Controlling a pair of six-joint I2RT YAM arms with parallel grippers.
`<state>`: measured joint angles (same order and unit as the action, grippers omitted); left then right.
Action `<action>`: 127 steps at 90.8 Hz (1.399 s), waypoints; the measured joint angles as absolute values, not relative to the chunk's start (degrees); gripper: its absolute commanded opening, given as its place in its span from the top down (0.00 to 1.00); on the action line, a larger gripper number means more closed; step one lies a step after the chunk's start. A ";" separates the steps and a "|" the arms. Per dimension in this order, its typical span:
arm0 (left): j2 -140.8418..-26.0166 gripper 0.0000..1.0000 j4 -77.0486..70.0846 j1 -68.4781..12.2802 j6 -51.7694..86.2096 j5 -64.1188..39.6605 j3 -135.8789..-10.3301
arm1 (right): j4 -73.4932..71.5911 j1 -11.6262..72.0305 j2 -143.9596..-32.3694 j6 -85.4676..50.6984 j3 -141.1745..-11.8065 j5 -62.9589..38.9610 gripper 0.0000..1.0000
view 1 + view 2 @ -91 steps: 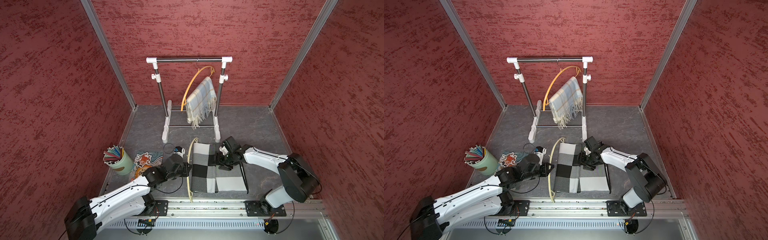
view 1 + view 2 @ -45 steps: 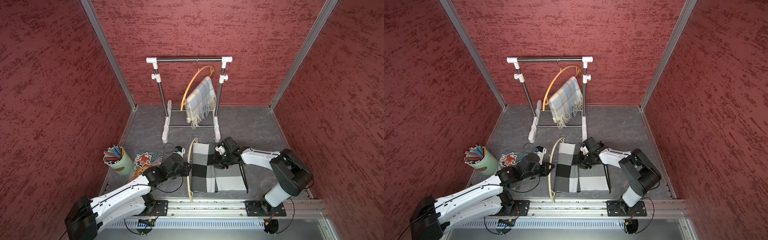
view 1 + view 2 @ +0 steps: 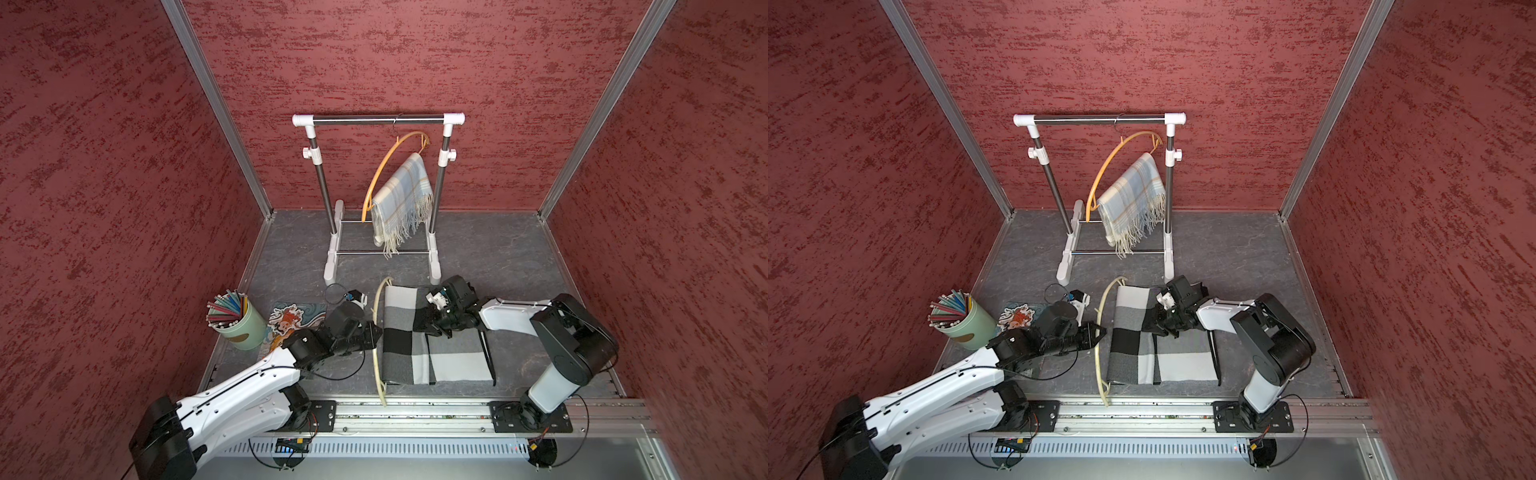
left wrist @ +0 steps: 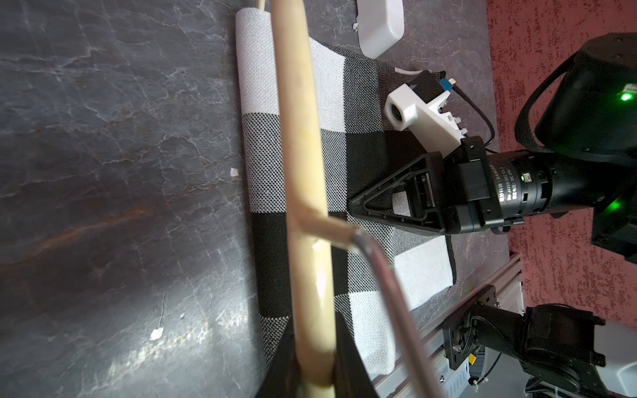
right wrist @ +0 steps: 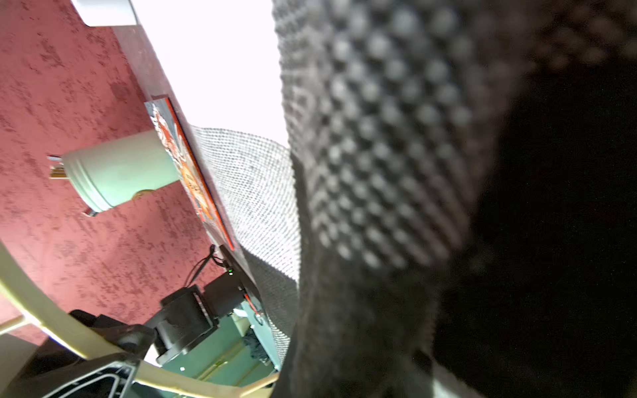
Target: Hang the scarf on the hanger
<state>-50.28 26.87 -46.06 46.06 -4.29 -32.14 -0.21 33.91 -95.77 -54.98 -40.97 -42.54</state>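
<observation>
Right jaws now tight around scarf (image 3: pixel 415 353)

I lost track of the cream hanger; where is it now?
In a top view the cream hanger lies at the table front, along the checked scarf's left edge, gripped by the left claw.

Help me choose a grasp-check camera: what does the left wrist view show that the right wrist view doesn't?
Only left wrist: the right claw, seen whole, shut on the checked scarf, and the metal hook. Only right wrist: the green cup and picture mat. Both: the scarf and the cream hanger.
</observation>
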 measured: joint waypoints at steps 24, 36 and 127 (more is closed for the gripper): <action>-47.66 1.00 46.78 -40.69 44.18 -6.11 -50.76 | 1.93 33.98 -84.29 -56.38 -44.27 -44.66 1.00; -48.29 1.00 55.77 -37.32 41.50 -7.31 -62.54 | 2.74 33.98 -78.26 -57.82 -47.70 -45.41 1.00; -59.88 1.00 83.55 -29.85 32.45 -15.97 -95.26 | -11.09 32.91 -83.35 -56.60 -37.54 -50.33 1.00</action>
